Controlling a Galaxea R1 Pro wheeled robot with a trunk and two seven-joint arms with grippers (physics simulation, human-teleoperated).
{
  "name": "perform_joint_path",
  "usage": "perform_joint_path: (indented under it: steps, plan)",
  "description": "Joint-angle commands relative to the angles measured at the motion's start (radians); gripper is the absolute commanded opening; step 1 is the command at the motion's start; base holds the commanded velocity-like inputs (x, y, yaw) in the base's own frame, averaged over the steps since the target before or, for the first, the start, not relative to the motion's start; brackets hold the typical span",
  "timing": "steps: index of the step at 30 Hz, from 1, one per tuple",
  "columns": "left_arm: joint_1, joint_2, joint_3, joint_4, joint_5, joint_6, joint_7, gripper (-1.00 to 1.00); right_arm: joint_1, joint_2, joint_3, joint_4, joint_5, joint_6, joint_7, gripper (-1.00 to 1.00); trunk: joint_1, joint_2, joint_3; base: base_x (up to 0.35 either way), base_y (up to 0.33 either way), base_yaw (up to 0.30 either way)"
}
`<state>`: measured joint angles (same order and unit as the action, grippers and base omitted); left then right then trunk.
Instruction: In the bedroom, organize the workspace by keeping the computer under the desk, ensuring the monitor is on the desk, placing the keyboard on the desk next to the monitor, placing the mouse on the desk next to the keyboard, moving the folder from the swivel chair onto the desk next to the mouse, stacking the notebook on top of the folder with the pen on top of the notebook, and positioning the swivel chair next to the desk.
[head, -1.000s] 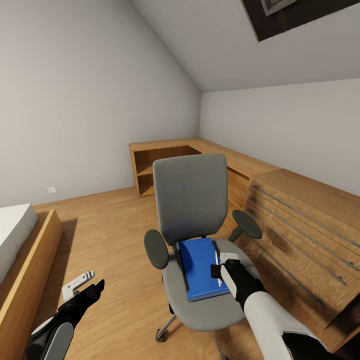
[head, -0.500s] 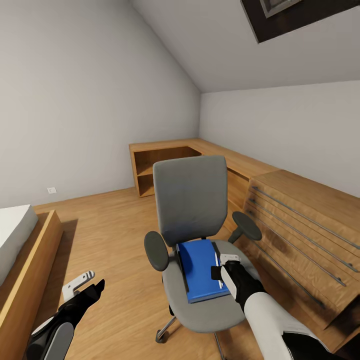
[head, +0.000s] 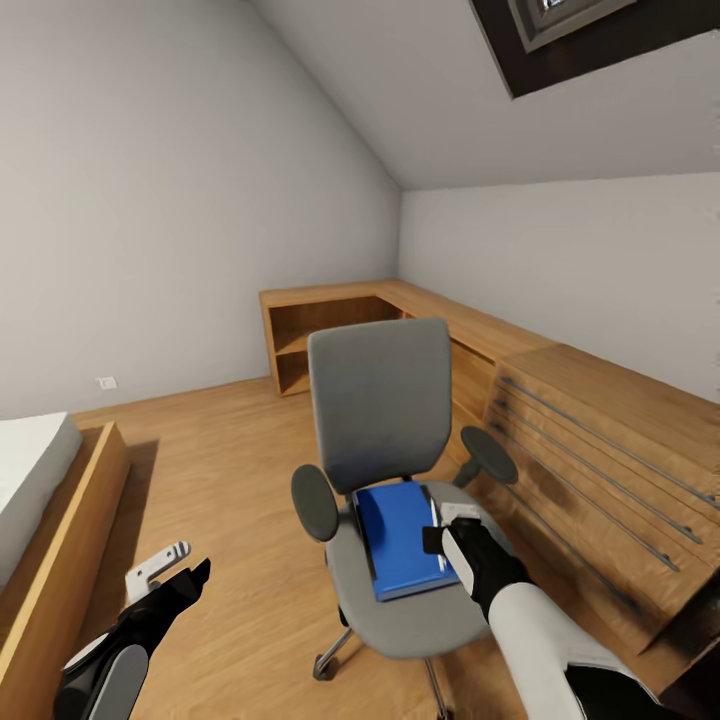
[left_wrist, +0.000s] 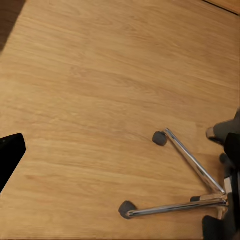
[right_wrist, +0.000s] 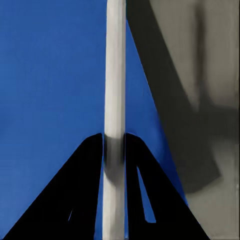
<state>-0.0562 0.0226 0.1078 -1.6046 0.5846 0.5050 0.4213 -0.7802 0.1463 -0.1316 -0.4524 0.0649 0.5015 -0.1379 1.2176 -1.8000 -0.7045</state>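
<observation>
The swivel chair (head: 380, 400) faces me, grey with black armrests. The blue folder (head: 398, 535) lies flat on its seat. A dark strip runs along the folder's left edge; I cannot tell if it is the notebook. My right gripper (head: 445, 540) hangs over the folder's right edge, shut on the pen (right_wrist: 114, 75), a white stick held between the black fingers (right_wrist: 80, 190) above the folder (right_wrist: 50, 75). My left gripper (head: 172, 572) hovers low over the floor, left of the chair, open and holding nothing. The chair's chrome base (left_wrist: 192, 165) is in the left wrist view.
A wooden drawer unit (head: 600, 450) stands close to the chair's right. A low wooden corner shelf (head: 330, 320) runs along the far walls. A bed with a wooden frame (head: 60, 520) is at the left. Bare floor (head: 220, 470) lies between bed and chair.
The whole view has shifted slightly, so the camera has moved. My right gripper stays shut on the pen over the folder, and the left arm holds its place.
</observation>
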Motion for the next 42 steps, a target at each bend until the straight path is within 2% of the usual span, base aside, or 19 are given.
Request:
perform_joint_path:
  steps: [1, 6, 13, 15, 18, 21, 22, 23, 26, 42]
  plan:
    - [-0.001, 0.000, 0.000, -0.001, 0.011, 0.003, 0.008, 1.00, 0.000, 0.002, -0.006, -0.008, 0.005, 0.005, 0.001, -1.00, -0.005, 0.007, 0.002, -0.299, 0.000, 0.000]
    - [-0.001, 0.000, 0.000, -0.001, 0.011, 0.003, 0.008, 1.00, 0.040, 0.006, -0.006, -0.097, 0.007, 0.005, -0.004, -1.00, -0.024, 0.042, 0.018, -0.323, 0.000, 0.000]
    - [-0.001, -0.003, -0.008, -0.011, 0.010, 0.003, 0.008, 1.00, 0.188, 0.009, 0.002, -0.374, 0.004, 0.030, -0.005, -1.00, -0.051, 0.091, 0.040, -0.335, 0.000, 0.000]
    - [0.000, -0.003, -0.042, -0.014, 0.010, 0.003, 0.007, 1.00, 0.278, 0.011, 0.007, -0.555, 0.001, 0.061, -0.004, -1.00, -0.058, 0.105, 0.046, -0.232, 0.000, 0.000]
    - [0.001, -0.002, -0.103, -0.015, 0.009, 0.002, 0.007, 1.00, 0.358, 0.012, 0.009, -0.757, -0.008, 0.130, -0.001, -1.00, -0.070, 0.126, 0.055, -0.078, 0.000, 0.000]
    - [0.001, -0.001, -0.126, -0.015, 0.009, 0.001, 0.007, 1.00, 0.389, 0.012, 0.009, -0.842, -0.028, 0.156, 0.000, -1.00, -0.081, 0.147, 0.065, -0.020, 0.000, 0.000]
    - [0.001, -0.001, -0.129, -0.015, 0.009, 0.001, 0.007, 1.00, 0.394, 0.012, 0.009, -0.856, -0.038, 0.160, 0.000, -1.00, -0.085, 0.154, 0.068, -0.007, 0.000, 0.000]
    - [0.001, -0.001, -0.157, -0.015, 0.009, 0.001, 0.007, 1.00, 0.401, 0.013, 0.009, -0.882, -0.061, 0.164, -0.001, -1.00, -0.089, 0.161, 0.071, -0.001, 0.000, 0.000]
    - [0.001, -0.001, -0.185, -0.015, 0.009, 0.002, 0.008, 1.00, 0.404, 0.013, 0.006, -0.908, -0.068, 0.164, -0.001, -1.00, -0.100, 0.182, 0.081, 0.000, 0.000, -0.051]
    - [0.000, -0.001, -0.188, -0.015, 0.006, 0.005, 0.010, 1.00, 0.404, 0.012, 0.005, -0.908, -0.068, 0.157, -0.002, -1.00, -0.162, 0.294, 0.138, 0.000, 0.000, -0.122]
